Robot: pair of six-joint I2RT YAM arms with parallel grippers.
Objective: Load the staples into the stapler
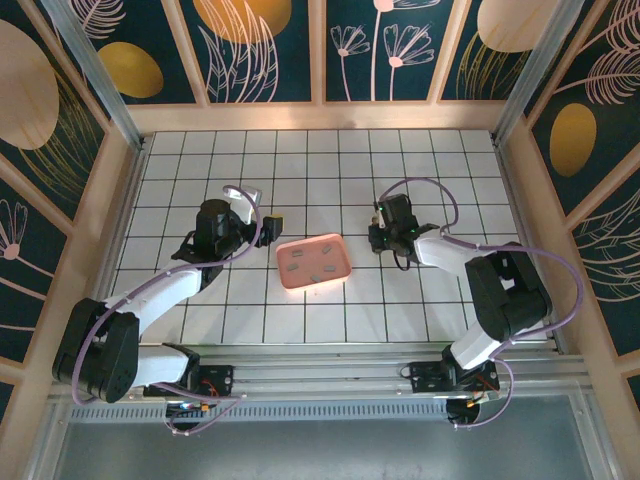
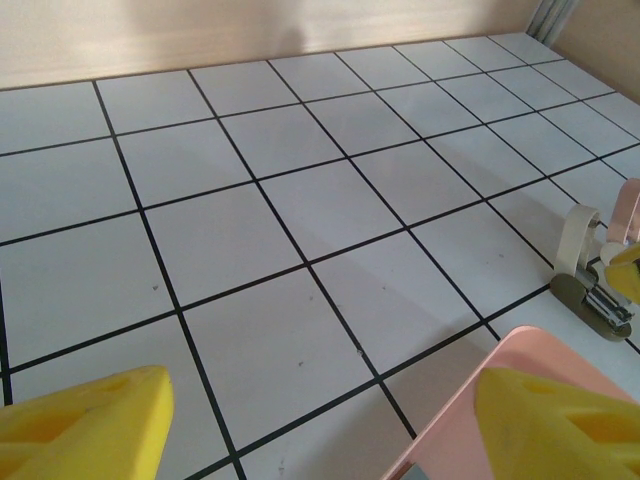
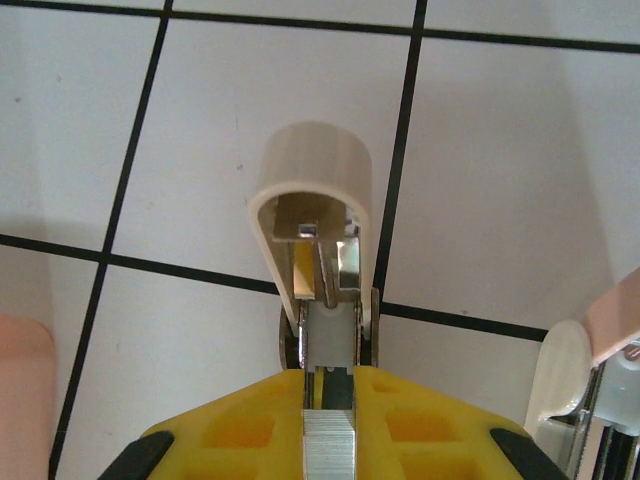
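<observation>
The step in hand is judged to be feeding the strip into the magazine. The right gripper (image 3: 328,380) is closed on a silver staple strip (image 3: 328,445), pinched between its yellow fingers with the strip's end aimed at the stapler (image 3: 312,190). The stapler lies on the tiled table (image 1: 300,160) to the right of the pink tray (image 1: 281,266). Its beige cover is hinged up and its grey channel is exposed directly ahead of the fingers. Whether the strip has entered the channel cannot be told. Spare strips (image 1: 322,252) lie in the tray.

For a clean load, the strip should be kept in line with the channel and advanced slowly. Any skew is likely to jam it on the channel walls or push the unrestrained stapler away. The raised cover should not be struck.

The left gripper (image 2: 325,390) is spread wide and empty near the tray's far left corner, and it could brace the stapler. A pink-and-white object (image 3: 590,370), not identifiable, sits just beside the stapler, so room on that side is tight. Open tiles lie beyond the stapler, well apart from the wooden walls.
</observation>
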